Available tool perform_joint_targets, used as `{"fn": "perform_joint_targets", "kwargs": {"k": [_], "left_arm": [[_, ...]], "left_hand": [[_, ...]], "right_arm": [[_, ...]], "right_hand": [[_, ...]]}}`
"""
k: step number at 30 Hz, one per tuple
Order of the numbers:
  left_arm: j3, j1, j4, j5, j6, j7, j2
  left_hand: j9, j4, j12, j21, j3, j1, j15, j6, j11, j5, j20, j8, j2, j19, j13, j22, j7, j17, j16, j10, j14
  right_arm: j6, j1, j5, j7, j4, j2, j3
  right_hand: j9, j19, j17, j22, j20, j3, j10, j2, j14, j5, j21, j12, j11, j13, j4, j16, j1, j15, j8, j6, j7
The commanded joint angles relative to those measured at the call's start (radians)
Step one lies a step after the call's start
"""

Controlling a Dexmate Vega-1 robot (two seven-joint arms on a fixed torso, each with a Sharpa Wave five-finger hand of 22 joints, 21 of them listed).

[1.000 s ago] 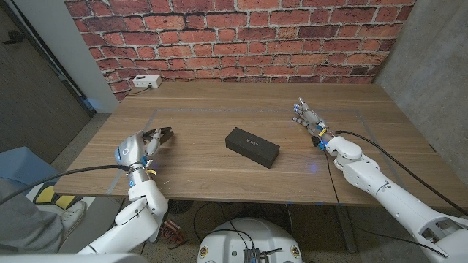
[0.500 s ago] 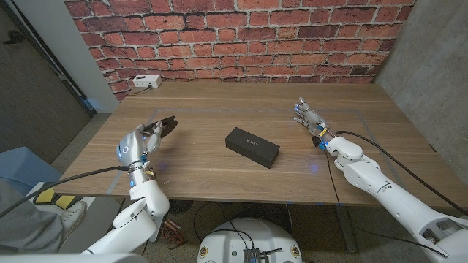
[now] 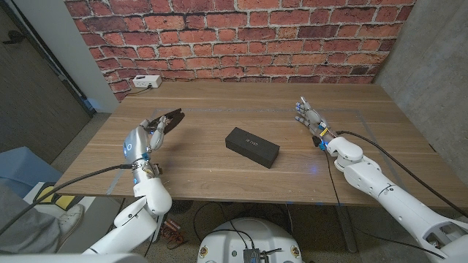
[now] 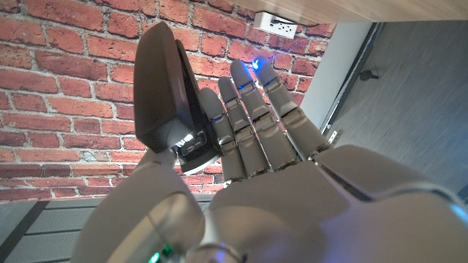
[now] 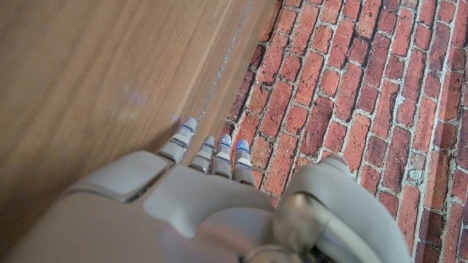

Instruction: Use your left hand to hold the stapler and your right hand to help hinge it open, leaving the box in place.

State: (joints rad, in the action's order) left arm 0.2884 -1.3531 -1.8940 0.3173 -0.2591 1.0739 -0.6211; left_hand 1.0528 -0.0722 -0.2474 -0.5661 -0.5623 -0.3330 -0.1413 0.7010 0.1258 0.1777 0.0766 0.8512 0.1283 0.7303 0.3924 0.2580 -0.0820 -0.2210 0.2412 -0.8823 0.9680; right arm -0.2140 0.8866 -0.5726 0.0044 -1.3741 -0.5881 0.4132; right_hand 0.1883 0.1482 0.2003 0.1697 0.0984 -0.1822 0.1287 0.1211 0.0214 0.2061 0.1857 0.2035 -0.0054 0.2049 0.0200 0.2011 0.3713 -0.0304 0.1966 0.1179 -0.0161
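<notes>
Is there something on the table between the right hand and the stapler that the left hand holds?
Yes. The black box lies on the table about midway between the right hand and the stapler, which the left hand holds raised. The right hand could probably pass above or behind the box.

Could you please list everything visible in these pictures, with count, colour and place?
Dark grey metal stapler: one, held in the left hand above the table's left part, away from the box; also seen in the left wrist view.
Flat black rectangular box: one, lying at the middle of the table, untouched.
White power strip: one, at the table's far left corner by the wall.
Wooden table: one, brown.
Red brick wall: one, behind the table.
Person's grey clothing: at the picture's lower left edge.
Left hand: white and grey, grips the stapler.
Right hand: white and grey, over the table's right part, holding nothing.
</notes>
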Motion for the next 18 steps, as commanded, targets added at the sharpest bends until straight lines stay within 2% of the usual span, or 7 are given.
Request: {"fn": "perform_joint_targets", "kwargs": {"k": [1, 7, 18], "left_arm": [[0.021, 0.046, 0.059, -0.025, 0.132, -0.024, 0.053], [0.056, 0.072, 0.076, -0.028, 0.172, -0.046, 0.078], [0.094, 0.091, 0.025, -0.030, 0.158, -0.083, 0.126]], "left_hand": [[-0.006, 0.213, 0.002, -0.007, -0.210, -0.048, -0.075, -0.014, 0.006, 0.004, -0.002, 0.003, 0.061, -0.005, 0.003, 0.001, -0.040, -0.002, -0.003, -0.006, -0.005], [-0.028, 0.212, 0.002, -0.016, -0.210, -0.043, -0.076, 0.007, 0.010, 0.003, 0.004, 0.004, 0.060, 0.001, -0.002, -0.001, -0.039, -0.002, 0.000, -0.024, 0.001], [-0.047, 0.210, 0.005, -0.020, -0.210, -0.039, -0.075, 0.022, 0.008, 0.002, 0.004, 0.004, 0.057, -0.002, -0.005, -0.003, -0.042, 0.000, -0.003, -0.031, -0.005]], "right_arm": [[0.021, 0.049, 0.008, -0.043, -0.091, -0.031, -0.015], [0.012, 0.049, -0.002, -0.012, -0.094, -0.048, -0.023], [-0.017, 0.050, -0.021, 0.053, -0.077, -0.082, -0.042]], "right_hand": [[0.002, 0.009, -0.001, 0.003, 0.002, 0.004, 0.007, 0.001, -0.001, -0.001, 0.007, 0.004, -0.004, 0.001, -0.001, 0.006, -0.004, -0.025, 0.002, 0.009, -0.006], [0.002, 0.008, -0.001, 0.003, 0.002, 0.006, 0.009, 0.001, -0.001, -0.001, 0.006, 0.005, -0.003, 0.001, -0.002, 0.006, -0.002, -0.025, 0.002, 0.009, -0.006], [0.002, 0.008, -0.002, 0.003, 0.002, 0.008, 0.010, 0.002, -0.001, -0.001, 0.006, 0.005, -0.004, 0.002, -0.004, 0.005, 0.001, -0.025, 0.002, 0.009, -0.007]]}}
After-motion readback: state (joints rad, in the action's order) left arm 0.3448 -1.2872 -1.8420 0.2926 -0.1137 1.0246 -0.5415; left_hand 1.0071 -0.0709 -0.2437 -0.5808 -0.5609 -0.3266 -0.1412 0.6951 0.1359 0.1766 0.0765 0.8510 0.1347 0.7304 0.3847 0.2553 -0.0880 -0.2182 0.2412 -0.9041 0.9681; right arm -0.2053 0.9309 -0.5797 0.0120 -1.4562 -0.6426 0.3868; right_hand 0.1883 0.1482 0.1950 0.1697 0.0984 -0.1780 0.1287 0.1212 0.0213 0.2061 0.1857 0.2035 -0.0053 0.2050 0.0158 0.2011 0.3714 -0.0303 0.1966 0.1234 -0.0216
